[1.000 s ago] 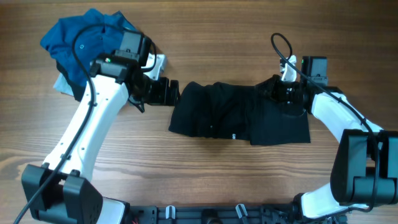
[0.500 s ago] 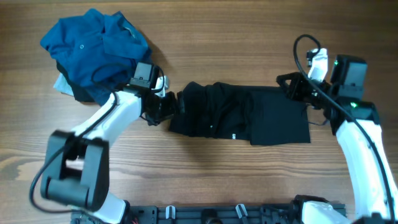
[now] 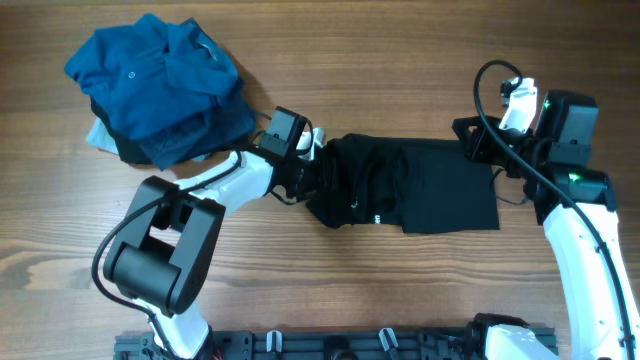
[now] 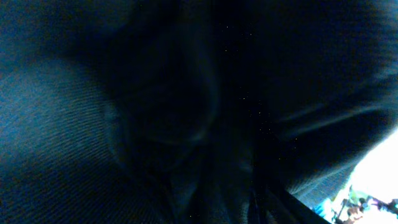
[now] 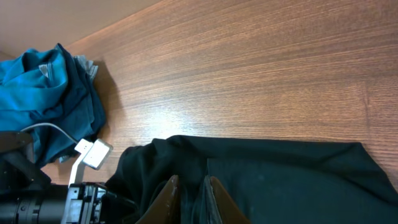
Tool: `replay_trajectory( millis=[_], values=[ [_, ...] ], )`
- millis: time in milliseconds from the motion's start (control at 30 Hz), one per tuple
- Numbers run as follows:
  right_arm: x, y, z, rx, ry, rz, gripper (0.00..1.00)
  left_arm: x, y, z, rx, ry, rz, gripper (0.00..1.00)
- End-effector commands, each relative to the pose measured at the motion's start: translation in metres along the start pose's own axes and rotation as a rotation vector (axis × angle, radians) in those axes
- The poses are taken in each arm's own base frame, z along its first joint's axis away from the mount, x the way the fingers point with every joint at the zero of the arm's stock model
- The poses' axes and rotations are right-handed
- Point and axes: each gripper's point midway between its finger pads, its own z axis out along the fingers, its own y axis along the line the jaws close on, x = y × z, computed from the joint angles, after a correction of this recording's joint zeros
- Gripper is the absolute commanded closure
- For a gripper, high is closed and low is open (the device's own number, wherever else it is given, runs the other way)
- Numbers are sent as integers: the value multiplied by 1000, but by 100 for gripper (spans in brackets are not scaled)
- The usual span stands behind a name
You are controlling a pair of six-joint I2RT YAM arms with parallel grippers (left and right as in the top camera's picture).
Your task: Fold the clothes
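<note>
Pushed inward, the black shirt [image 3: 430, 190] bunches on left gripper [image 3: 318, 171], jaws hidden; right gripper [image 5: 191, 182] jaws nearly closed, empty.

Left hand [image 3: 312, 168] stretched inward, low, right hand [image 5: 191, 183] hovering, fingers [image 5: 217, 194] nearly together

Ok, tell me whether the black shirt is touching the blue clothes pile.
No, the black shirt lies apart from the blue clothes pile, with bare table showing between them.
</note>
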Motion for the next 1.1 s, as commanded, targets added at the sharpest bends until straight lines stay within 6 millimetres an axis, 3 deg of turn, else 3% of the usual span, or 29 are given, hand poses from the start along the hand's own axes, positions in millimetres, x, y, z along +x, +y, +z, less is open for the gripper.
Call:
replay_trajectory(
  millis=[0, 100, 167, 267, 300, 333, 400, 433, 500, 600, 733, 800, 900, 1000, 1067],
  values=[
    [-10, 3, -6, 8, -29, -36, 85, 13, -17, 5, 116, 72, 57, 31],
    [-10, 1, -6, 20, -31, -36, 85, 10, -34, 4, 188, 63, 130, 16],
    [-11, -1, -6, 34, -33, -35, 85, 10, -39, 7, 198, 52, 158, 17],
    [-9, -2, -6, 39, -27, -32, 85, 13, -42, 15, 167, 39, 195, 40],
    [-8, -2, -6, 40, -24, -30, 85, 17, -43, 22, 132, 33, 217, 66],
    [-8, -3, -6, 40, -21, -29, 85, 18, -44, 22, 133, 34, 227, 77],
    [-6, -3, -6, 42, -14, -33, 85, 21, -44, 20, 139, 48, 223, 94],
    [-5, -3, -6, 42, -9, -41, 86, 20, -45, 16, 142, 49, 212, 96],
    [-1, -6, -6, 58, 3, -41, 85, 11, -45, -7, 133, 33, 173, 96],
    [0, -8, -6, 68, 8, -37, 85, -9, -52, -59, 120, -28, 175, 96],
    [-2, -8, -6, 67, 0, -41, 85, -32, -68, -143, 44, -151, 219, 96],
    [-3, -7, -6, 66, -5, -43, 85, -35, -75, -166, -30, -187, 253, 96],
    [-5, -11, -6, 88, -14, -37, 85, -31, -81, -163, -140, -199, 305, 95],
    [-5, -12, -6, 90, -13, -34, 85, -24, -71, -142, -275, -173, 338, 75],
    [-5, -12, -6, 90, -13, -34, 85, -22, -57, -127, -377, -152, 349, 73]
  ],
)
